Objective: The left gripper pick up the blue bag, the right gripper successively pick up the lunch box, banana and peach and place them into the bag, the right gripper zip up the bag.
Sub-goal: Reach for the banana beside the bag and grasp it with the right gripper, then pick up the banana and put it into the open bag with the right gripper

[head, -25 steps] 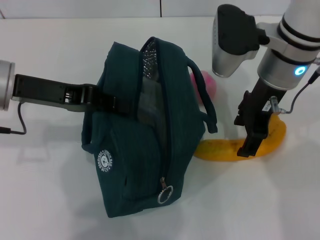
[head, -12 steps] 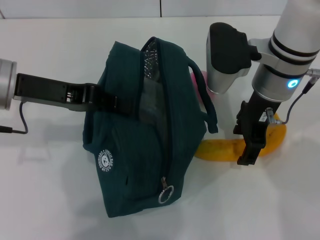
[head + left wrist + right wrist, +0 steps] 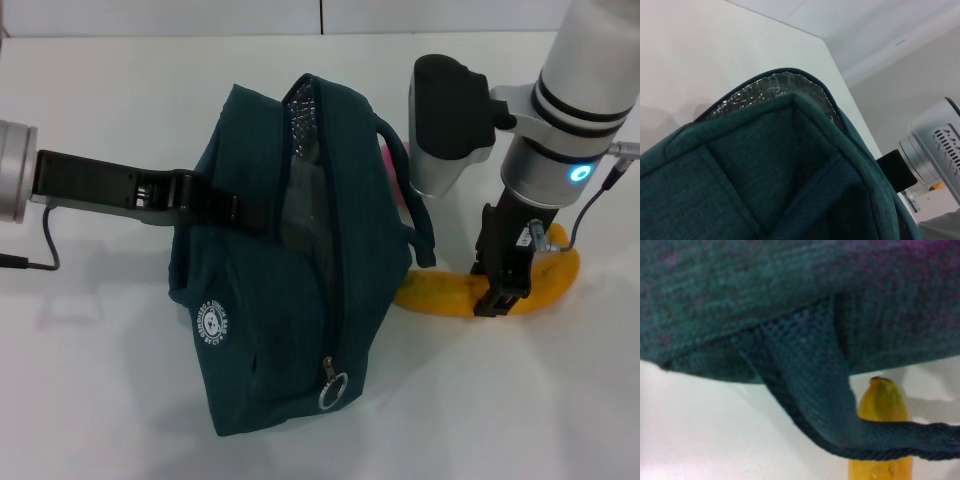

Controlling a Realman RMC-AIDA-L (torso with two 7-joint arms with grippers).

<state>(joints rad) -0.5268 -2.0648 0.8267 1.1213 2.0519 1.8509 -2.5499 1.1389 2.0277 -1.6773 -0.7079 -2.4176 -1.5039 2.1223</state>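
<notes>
Banana (image 3: pixel 545 285) is the thing to grasp now: it lies flat on the white bench (image 3: pixel 100 380) toward the right edge, just beside the blue bag (image 3: pixel 290 290), its near tip almost under the bag's side. The right gripper (image 3: pixel 497 298) stands over its middle with fingers pointing down and straddling the fruit; they are still closing on the banana, not yet gripping it. In the right wrist view the banana's tip (image 3: pixel 881 395) shows beyond a bag handle (image 3: pixel 840 425) that droops across it.

To do this step well, the grip should sit near the middle of the curve so the fruit does not swing, and the squeeze should be light, since a banana bruises easily. The lift should go straight up before moving toward the bag, because the loose handle (image 3: pixel 415 215) hangs between the fruit and the opening and could snag.

The left gripper (image 3: pixel 215 205) comes in from the left edge and is clamped on the bag's upper rim, holding it tilted with the foil-lined mouth (image 3: pixel 300 125) facing up and back. A sliver of pink, likely the peach (image 3: pixel 385 160), shows behind the bag. The lunch box is not visible.
</notes>
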